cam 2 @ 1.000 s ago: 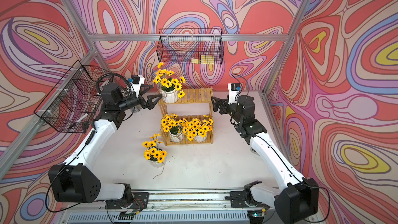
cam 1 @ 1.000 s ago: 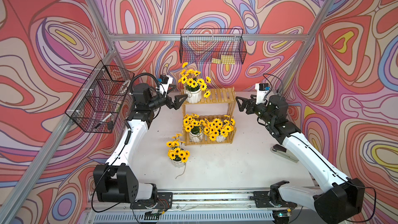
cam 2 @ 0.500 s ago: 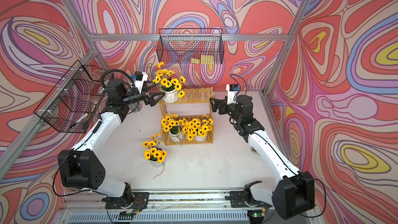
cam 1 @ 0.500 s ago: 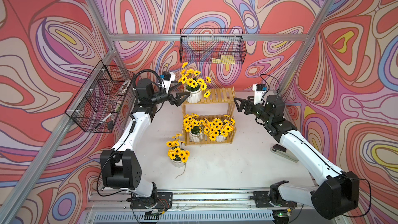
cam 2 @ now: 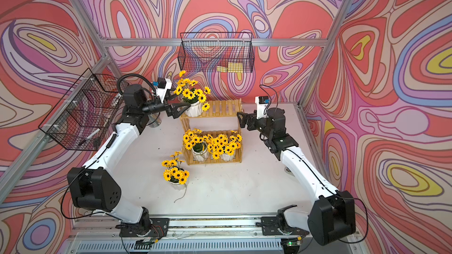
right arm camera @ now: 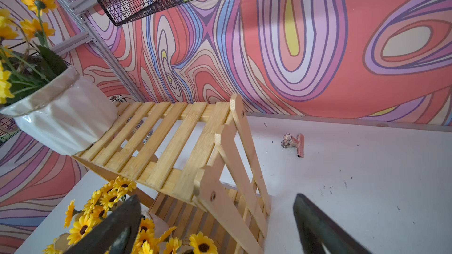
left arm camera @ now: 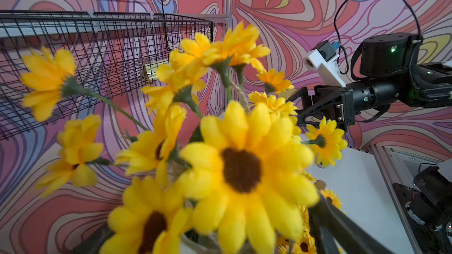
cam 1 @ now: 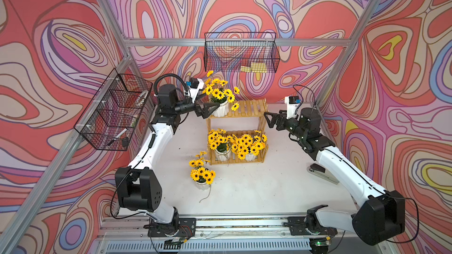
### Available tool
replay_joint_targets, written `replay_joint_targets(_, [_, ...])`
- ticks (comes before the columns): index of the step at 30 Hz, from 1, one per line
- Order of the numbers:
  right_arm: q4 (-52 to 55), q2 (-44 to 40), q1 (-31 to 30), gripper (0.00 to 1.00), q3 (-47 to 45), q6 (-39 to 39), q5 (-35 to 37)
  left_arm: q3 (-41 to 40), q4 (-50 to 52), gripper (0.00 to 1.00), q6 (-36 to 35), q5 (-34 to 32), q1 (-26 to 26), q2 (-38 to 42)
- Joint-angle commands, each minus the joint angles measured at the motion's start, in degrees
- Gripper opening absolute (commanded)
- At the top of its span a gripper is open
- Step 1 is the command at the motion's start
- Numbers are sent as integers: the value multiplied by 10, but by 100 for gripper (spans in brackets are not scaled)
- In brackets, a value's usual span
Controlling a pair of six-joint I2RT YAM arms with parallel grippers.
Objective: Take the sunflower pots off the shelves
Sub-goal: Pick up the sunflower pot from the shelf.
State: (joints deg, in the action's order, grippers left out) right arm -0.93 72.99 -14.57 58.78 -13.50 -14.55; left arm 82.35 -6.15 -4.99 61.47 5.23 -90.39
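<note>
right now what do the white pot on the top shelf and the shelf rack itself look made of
White pot: likely glazed ceramic; glossy, faceted walls with sharp highlights, though hard plastic is possible.
Shelf rack: light wood, perhaps bamboo; matte slats with visible grain, joined by screws.

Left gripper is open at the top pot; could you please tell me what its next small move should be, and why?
Probably ease the left gripper further in, then close it on the top pot. Its open jaws are only just reaching the near side of the white pot, which stands on the upper tier of the shelves, so a grip seems due before any lift.
</note>
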Motion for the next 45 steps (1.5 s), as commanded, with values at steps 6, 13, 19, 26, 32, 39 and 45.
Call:
replay_joint_targets(6, [-16,2,4,98,-12,4,-12,28,47,100,-47,-11,22,-24])
replay_joint_targets(13, [-19,3,4,98,-15,6,-14,64,115,100,-98,-39,41,-44])
replay_joint_targets(19, [-19,3,4,98,-17,7,-15,79,115,100,-93,-49,44,-58])
replay_joint_targets(26, [-19,3,4,98,-19,8,-17,98,127,100,-100,-63,52,-73])
replay_joint_targets(32, [-20,4,3,98,-19,9,-16,105,136,100,-105,-76,58,-81])
replay_joint_targets(39, [-20,6,4,98,-20,12,-18,104,127,99,-100,-88,62,-86])
replay_joint_targets(45, [-20,7,4,98,-19,14,-19,95,107,94,-92,-99,63,-83])
